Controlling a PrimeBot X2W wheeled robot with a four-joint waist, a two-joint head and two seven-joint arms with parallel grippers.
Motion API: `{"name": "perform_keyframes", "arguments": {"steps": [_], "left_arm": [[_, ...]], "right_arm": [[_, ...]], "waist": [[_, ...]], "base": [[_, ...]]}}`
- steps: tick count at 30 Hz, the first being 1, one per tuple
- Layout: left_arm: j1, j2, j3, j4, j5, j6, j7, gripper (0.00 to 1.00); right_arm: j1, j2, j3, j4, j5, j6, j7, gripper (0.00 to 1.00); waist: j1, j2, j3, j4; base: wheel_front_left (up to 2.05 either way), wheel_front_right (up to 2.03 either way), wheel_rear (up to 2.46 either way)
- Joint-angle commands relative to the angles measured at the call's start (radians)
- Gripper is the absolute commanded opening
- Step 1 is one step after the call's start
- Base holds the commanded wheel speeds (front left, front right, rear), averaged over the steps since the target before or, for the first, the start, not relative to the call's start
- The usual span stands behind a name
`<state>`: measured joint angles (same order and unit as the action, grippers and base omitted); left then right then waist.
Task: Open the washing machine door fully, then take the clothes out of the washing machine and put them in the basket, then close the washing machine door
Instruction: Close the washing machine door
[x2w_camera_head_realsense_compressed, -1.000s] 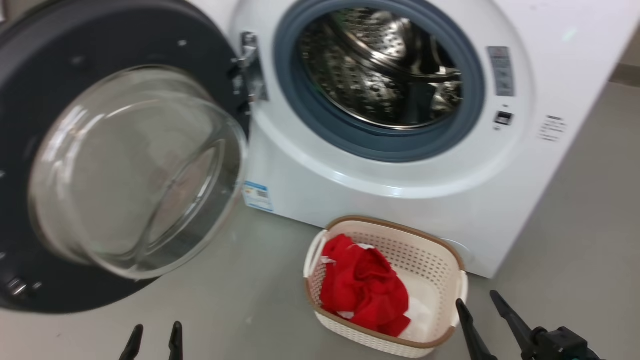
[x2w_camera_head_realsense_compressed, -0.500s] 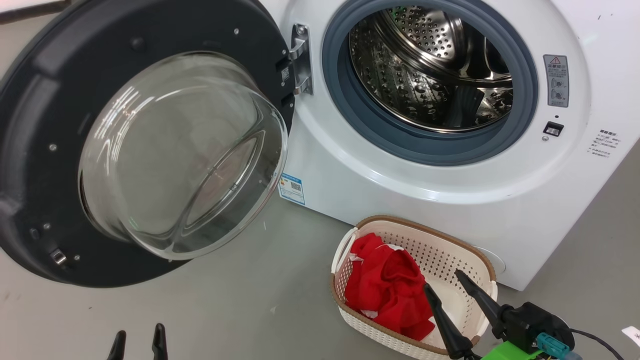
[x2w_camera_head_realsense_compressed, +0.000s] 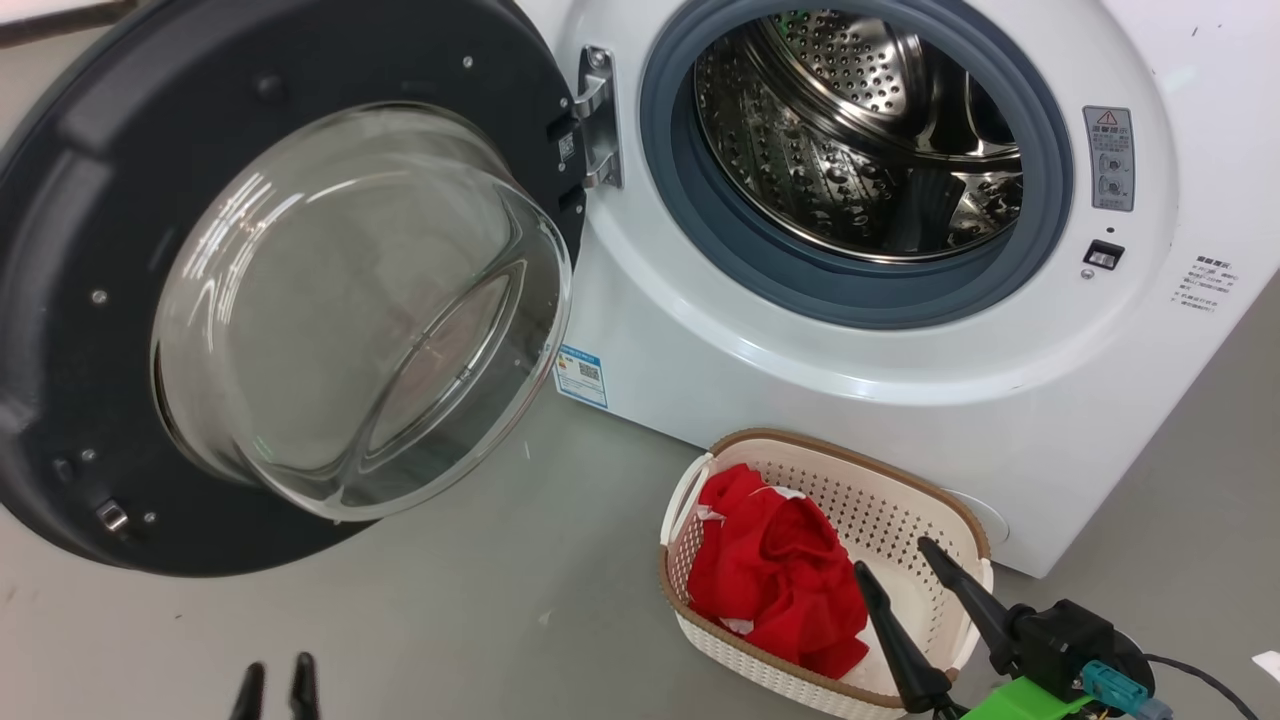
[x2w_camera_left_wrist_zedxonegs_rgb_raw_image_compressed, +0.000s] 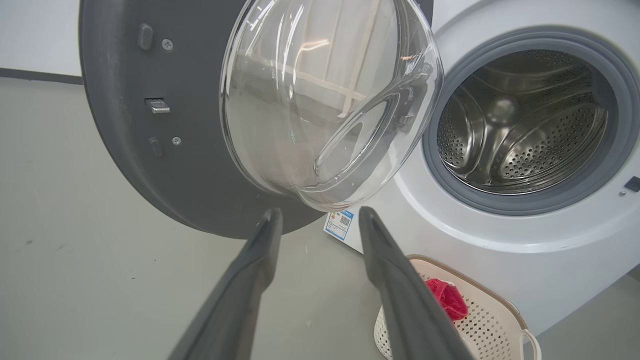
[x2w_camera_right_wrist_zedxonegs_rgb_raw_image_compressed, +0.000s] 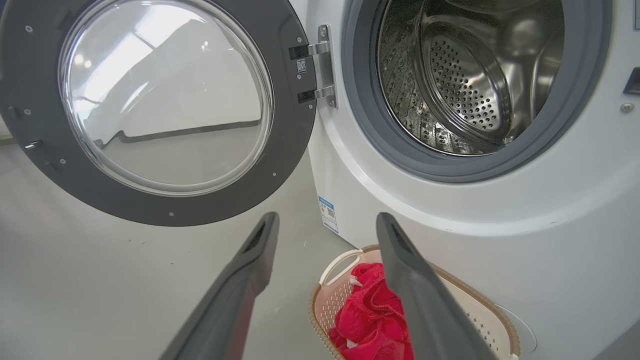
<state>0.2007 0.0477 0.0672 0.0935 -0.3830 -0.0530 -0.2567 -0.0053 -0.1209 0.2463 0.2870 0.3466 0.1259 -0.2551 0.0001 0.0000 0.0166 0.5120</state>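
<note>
The washing machine door (x2w_camera_head_realsense_compressed: 350, 300) hangs wide open at the left, black rim around a clear glass bowl. The white washing machine (x2w_camera_head_realsense_compressed: 800, 380) shows a bare steel drum (x2w_camera_head_realsense_compressed: 850, 130). On the floor before it stands the cream basket (x2w_camera_head_realsense_compressed: 850, 455), holding the red clothes (x2w_camera_head_realsense_compressed: 770, 580). My right gripper (x2w_camera_head_realsense_compressed: 893, 556) is open, its tips over the basket's right part, beside the clothes and holding nothing. My left gripper (x2w_camera_head_realsense_compressed: 276, 668) sits low at the bottom left, open and empty, below the door. In the left wrist view the left gripper (x2w_camera_left_wrist_zedxonegs_rgb_raw_image_compressed: 320, 212) points at the door's glass (x2w_camera_left_wrist_zedxonegs_rgb_raw_image_compressed: 320, 100).
Grey floor (x2w_camera_head_realsense_compressed: 450, 600) spreads left of the basket and under the open door. The door's hinge (x2w_camera_head_realsense_compressed: 598, 115) is on the machine's left side. A blue label (x2w_camera_head_realsense_compressed: 582, 375) marks the lower front. A cable (x2w_camera_head_realsense_compressed: 1200, 675) trails from my right wrist.
The head camera shifted at first, then held. My right gripper came left over the basket's right part. My left gripper's fingers have drawn a little closer together and sunk lower in view.
</note>
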Motion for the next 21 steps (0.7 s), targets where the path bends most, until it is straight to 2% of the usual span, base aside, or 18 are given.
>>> {"name": "perform_keyframes", "arguments": {"steps": [1,6,11,13,17,21], "left_arm": [[-0.042,0.003,0.03,-0.033,-0.004,-0.006,-0.005,0.0],[-0.096,0.003,0.056,-0.08,0.02,-0.035,-0.005,0.0],[-0.186,0.004,0.15,-0.192,0.053,-0.062,-0.005,0.0],[-0.234,0.024,0.187,-0.238,0.054,-0.069,-0.005,0.0],[-0.383,0.138,0.245,-0.289,0.007,-0.077,-0.005,0.0],[-0.524,0.249,0.281,-0.231,-0.116,-0.077,-0.005,0.0]], "right_arm": [[-0.026,-0.003,0.013,-0.027,-0.002,0.005,-0.007,1.0],[-0.017,0.006,-0.007,-0.032,-0.008,0.005,-0.007,1.0],[0.005,0.022,-0.027,-0.041,-0.014,0.005,-0.007,1.0],[0.014,0.028,-0.036,-0.045,-0.017,0.005,-0.007,1.0],[0.022,0.036,-0.054,-0.051,-0.023,0.005,-0.007,1.0],[0.024,0.042,-0.063,-0.056,-0.028,0.005,-0.007,1.0]], "waist": [[-0.0001,0.0,0.002,0.0],[-0.0001,0.0,0.007,-0.002],[-0.0001,0.0,0.006,-0.005],[-0.0001,0.0,0.006,-0.006],[-0.0001,0.0,0.014,-0.006],[-0.0001,0.0,0.019,-0.007]], "base": [[0.0,0.0,0.0],[0.0,0.0,0.0],[0.0,0.0,0.0],[0.0,0.0,0.0],[0.0,0.0,0.0],[0.0,0.0,0.0]]}}
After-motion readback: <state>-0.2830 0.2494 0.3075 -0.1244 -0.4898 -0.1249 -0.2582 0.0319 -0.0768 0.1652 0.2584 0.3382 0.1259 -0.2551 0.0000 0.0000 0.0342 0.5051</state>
